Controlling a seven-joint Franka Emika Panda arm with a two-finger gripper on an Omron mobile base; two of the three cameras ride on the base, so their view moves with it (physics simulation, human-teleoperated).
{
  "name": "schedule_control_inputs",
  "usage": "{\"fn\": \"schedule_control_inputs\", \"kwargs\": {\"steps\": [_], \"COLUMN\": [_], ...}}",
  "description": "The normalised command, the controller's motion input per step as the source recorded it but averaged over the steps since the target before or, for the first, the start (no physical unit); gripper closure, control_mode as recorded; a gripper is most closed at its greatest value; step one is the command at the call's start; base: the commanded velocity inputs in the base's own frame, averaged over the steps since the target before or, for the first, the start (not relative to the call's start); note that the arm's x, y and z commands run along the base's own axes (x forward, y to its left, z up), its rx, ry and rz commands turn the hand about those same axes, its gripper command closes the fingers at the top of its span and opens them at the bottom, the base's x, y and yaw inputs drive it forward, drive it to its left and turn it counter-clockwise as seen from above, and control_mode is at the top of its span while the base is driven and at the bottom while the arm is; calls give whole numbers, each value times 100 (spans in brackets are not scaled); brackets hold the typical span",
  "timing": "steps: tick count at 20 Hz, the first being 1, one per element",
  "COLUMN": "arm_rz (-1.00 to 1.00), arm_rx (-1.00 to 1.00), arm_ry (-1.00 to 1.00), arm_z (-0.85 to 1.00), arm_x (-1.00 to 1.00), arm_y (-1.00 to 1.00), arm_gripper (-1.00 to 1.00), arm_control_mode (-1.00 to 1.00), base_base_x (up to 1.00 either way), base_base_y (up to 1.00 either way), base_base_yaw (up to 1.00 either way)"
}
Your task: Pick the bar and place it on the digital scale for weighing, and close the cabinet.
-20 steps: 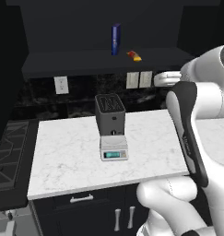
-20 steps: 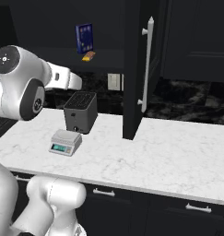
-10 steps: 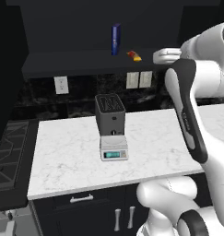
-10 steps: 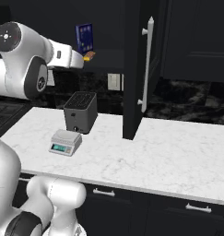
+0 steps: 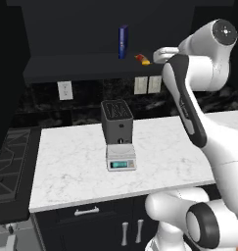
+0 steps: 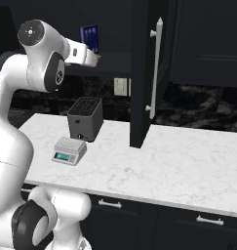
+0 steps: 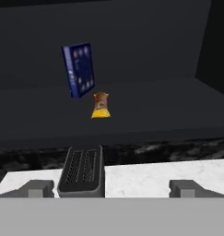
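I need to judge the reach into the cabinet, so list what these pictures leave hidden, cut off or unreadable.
- Small red, orange and yellow wrapped bar: in the right base view the white arm covers nearly all of it.
- Two-finger gripper: hand view's bottom edge cuts off all but the tips.
- Blue upright box: printing too small to read.
- White-grey digital scale: teal display digits too small, both base views.
- Open black cabinet door: top cut off, right base view.
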Motion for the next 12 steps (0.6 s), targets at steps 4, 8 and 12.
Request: {"fn": "schedule_control_inputs", "kwargs": {"steps": [4, 8, 12], "arm_rz": [0, 0, 0], "arm_rx": [0, 0, 0], "arm_ry": [3, 3, 4], "arm_z": [-38, -20, -6], "arm_x": [64, 69, 63], "arm_y": [0, 0, 0], "arm_gripper": [-100, -100, -100], "arm_control_mode": [-100, -100, -100], "base_base_x": [0, 0, 0], "base_base_y": [0, 0, 0], "base_base_yaw": [0, 0, 0]}}
